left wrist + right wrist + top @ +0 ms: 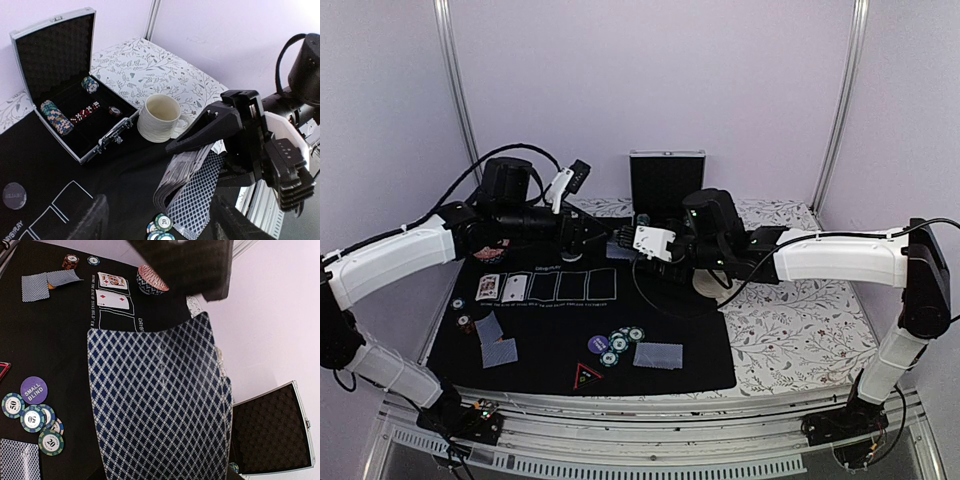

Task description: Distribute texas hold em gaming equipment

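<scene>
Nearest the right wrist lens: the deck of playing cards [160, 405], its blue-diamond back filling most of that view. From the left wrist view you can see the right gripper [185, 155] clamped on it, one black finger lying across the top. The deck is held in the air above the black mat [670, 340], near the cream mug [159, 117]. The left gripper [160, 216] faces the deck with its fingers [95, 220] wide apart and nothing between them.

Laid out so far:
- Two face-up cards [113, 280] sit in the first two outlined boxes on the mat. The third box [542, 286] and the two beyond it are bare.
- Face-down cards [658, 355] lie near the front edge of the mat and again toward its left side.
- A cluster of poker chips [31, 417] and the purple button [34, 390] lie just beside the front pair.
- More chips sit in the open case [50, 30] at the back.

Judgement: you are in the community-card deal, at the hand-off from the deck to the left arm. The next move asks you to bring the left fingers onto the edge of the top card only. Close lightly and slide that card clear of the deck before carrying it to the third box. Risk: pinching several cards at once, or dragging the deck out of the right grip.
</scene>
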You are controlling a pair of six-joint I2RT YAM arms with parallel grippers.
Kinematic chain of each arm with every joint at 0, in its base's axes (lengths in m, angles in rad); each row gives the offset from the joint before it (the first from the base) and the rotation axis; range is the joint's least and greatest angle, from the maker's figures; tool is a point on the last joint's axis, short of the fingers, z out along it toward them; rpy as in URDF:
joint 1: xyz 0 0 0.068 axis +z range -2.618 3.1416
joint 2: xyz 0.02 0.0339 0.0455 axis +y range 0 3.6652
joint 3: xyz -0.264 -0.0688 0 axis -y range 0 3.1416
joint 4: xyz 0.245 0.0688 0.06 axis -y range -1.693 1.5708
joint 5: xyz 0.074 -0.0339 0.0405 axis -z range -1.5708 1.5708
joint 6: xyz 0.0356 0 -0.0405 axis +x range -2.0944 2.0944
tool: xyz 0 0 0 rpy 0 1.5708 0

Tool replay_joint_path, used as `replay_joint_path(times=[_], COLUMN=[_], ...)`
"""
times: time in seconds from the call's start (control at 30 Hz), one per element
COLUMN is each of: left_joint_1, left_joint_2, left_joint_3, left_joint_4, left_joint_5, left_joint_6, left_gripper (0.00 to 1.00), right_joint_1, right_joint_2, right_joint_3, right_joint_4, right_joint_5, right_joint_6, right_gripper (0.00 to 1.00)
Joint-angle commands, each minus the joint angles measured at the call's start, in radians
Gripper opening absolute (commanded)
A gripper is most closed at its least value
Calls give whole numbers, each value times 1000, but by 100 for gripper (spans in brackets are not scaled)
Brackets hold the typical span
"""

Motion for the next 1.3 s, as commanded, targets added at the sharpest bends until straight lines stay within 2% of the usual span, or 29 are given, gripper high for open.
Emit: replay_joint_path(times=[0.0,0.1,0.4,0.63,0.83,0.97,1.27], left_joint_1=[39,41,41,41,41,41,45], left_joint_2=[-53,-40,13,49,55,53,-28], left_joint_3=[-47,-56,-53,-49,-42,-37,-42], left_joint_4=[59,50,76,76,76,64,35], left_joint_5=[71,129,213,217,225,243,247], left_joint_6=[-31,-44,-62,-68,-62,-52,13], left_gripper=[63,51,50,39,19,0,0], right_joint_1=[6,6,4,5,5,5,-10], right_joint_2=[0,0,-3,-4,-4,-4,-21], right_joint_3=[23,26,24,24,24,22,-1], right_joint_4=[10,10,7,5,5,6,9], right_joint_5=[-5,-7,-7,-7,-7,-5,-10], right_joint_6=[-4,-4,-2,-2,-4,-2,6], right_gripper=[42,42,42,42,42,42,42])
